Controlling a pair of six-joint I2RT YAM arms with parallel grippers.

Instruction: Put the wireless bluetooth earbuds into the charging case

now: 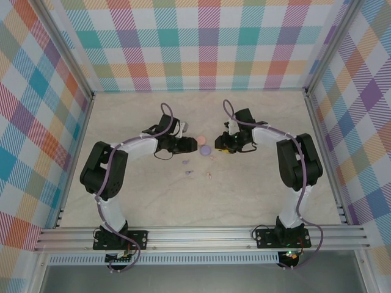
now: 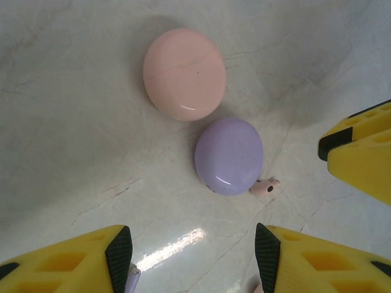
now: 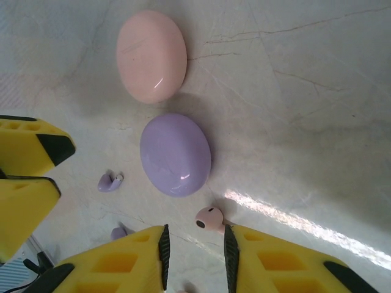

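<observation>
Right gripper hangs low just beside the purple case, jaws nearly together, likely to take that case, not the pink bud at their mouth. Left gripper, spread and empty, faces that case. One purple bud lies near it; another is half hidden.

From my left gripper, the nearer case lies just ahead of the jaws. The farther case lies beyond it and leftward, close beside it. An earbud sits just beside the nearer case's right side. I see that earbud at the mouth of my right gripper, with two other earbuds left of those jaws.
</observation>
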